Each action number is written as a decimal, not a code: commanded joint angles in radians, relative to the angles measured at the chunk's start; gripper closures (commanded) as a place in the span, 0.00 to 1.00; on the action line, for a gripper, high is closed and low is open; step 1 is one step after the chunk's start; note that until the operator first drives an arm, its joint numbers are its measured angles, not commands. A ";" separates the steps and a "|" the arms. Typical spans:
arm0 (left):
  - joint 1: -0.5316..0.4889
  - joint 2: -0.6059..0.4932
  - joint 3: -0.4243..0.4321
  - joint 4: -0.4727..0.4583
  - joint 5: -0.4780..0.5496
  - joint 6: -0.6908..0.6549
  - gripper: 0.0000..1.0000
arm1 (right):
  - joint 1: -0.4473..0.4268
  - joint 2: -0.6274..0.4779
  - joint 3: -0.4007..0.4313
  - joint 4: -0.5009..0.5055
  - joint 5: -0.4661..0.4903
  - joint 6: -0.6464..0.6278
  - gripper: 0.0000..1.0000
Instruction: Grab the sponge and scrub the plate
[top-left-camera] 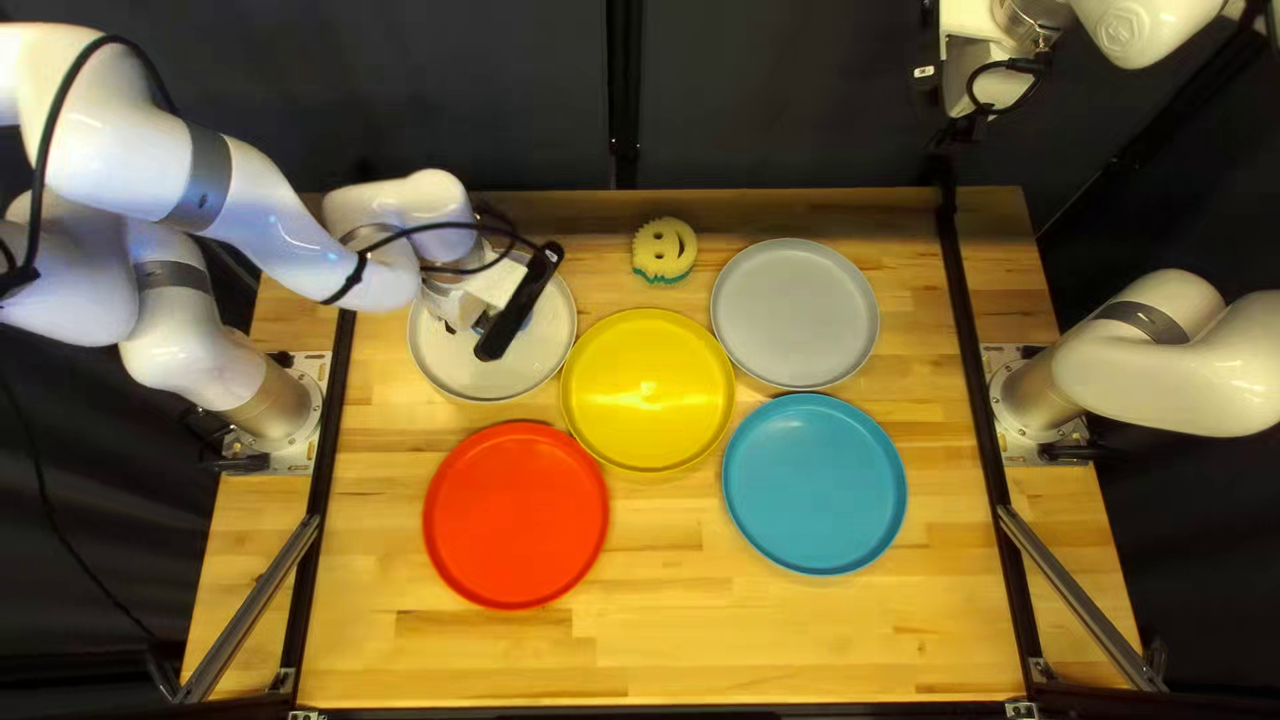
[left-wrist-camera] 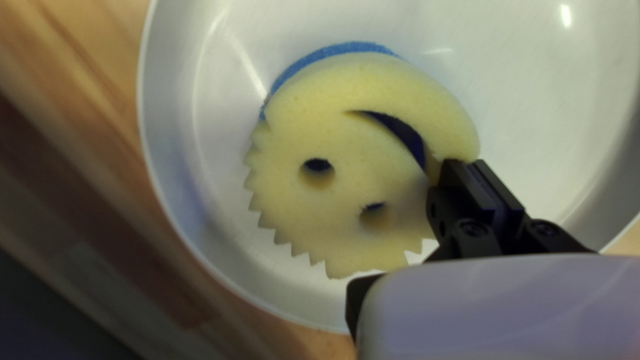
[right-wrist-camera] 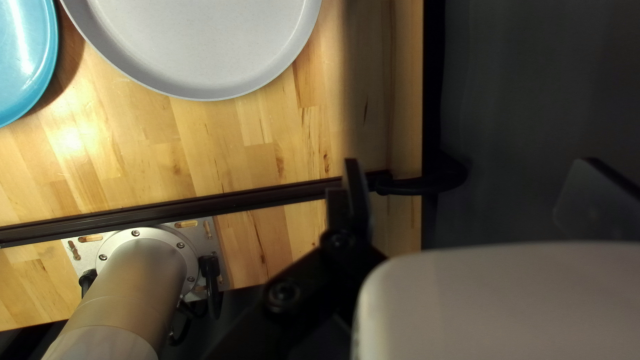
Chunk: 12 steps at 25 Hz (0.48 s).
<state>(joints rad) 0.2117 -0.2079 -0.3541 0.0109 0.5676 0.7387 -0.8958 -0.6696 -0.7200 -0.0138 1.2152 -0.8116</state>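
Grip: sponge (left-wrist-camera: 345, 165) is pinched at its edge by left gripper (left-wrist-camera: 452, 175) | Lie: blue face is turned toward white plate (left-wrist-camera: 170, 150) floor, inside rim | Contact: cannot be confirmed.

Nothing can be read here: no words, numbers, labels or signs show on the counter (top-left-camera: 680, 620) or anything on it.

Yellow plate (top-left-camera: 648, 390) lies amid red plate (top-left-camera: 515, 515), blue plate (top-left-camera: 814, 483), grey plate (top-left-camera: 795, 313).
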 commanded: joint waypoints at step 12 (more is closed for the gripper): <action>0.153 -0.125 0.098 0.028 0.048 0.095 1.00 | 0.000 0.000 0.000 0.000 0.000 0.000 0.00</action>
<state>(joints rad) 0.2983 -0.3492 -0.2709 0.0456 0.6323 0.7685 -0.8958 -0.6696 -0.7200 -0.0138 1.2152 -0.8116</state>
